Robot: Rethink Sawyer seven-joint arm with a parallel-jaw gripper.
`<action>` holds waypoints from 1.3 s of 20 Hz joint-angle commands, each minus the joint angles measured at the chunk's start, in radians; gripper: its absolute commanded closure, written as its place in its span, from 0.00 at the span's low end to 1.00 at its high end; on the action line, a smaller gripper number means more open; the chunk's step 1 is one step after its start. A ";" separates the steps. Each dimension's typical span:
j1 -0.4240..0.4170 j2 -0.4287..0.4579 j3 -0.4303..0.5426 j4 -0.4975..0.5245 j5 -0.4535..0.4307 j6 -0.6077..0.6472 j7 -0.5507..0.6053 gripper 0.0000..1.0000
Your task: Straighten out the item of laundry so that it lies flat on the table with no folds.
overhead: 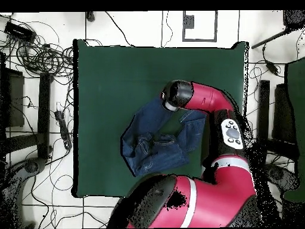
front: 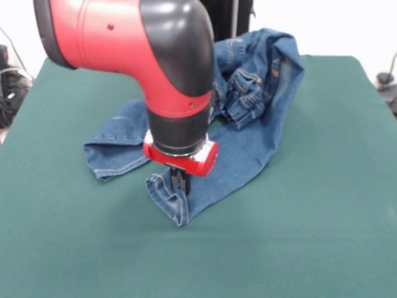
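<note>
Green table (front: 310,248): bare at 6 o'clock. Jeans (front: 248,143): mid-table, rumpled, waistband bunched toward 1 o'clock, legs splayed toward 8. Pincer (front: 181,181): clamped on nearer leg's hem.

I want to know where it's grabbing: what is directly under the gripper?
Under the gripper is the hem end of one leg of the jeans, lying on the green table. The arm hides the fabric behind it, and the hem is pinched in the fingers.

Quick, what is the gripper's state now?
Gripper: shut on the jeans, at one leg's hem end.
</note>
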 commanded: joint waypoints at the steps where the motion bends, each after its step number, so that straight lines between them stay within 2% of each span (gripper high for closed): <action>1: -0.025 0.049 0.100 -0.178 -0.072 -0.010 -0.175 1.00; 4: -0.017 0.005 0.092 -0.190 -0.089 0.034 -0.193 1.00; 8: -0.040 0.006 0.126 -0.244 -0.107 0.095 -0.287 1.00; 11: -0.071 0.042 0.153 -0.332 -0.131 0.151 -0.358 1.00; 17: -0.122 0.149 0.217 -0.572 -0.176 0.294 -0.453 1.00; 23: -0.153 0.197 0.252 -0.712 -0.217 0.386 -0.498 1.00; 26: -0.163 0.207 0.264 -0.743 -0.231 0.402 -0.509 1.00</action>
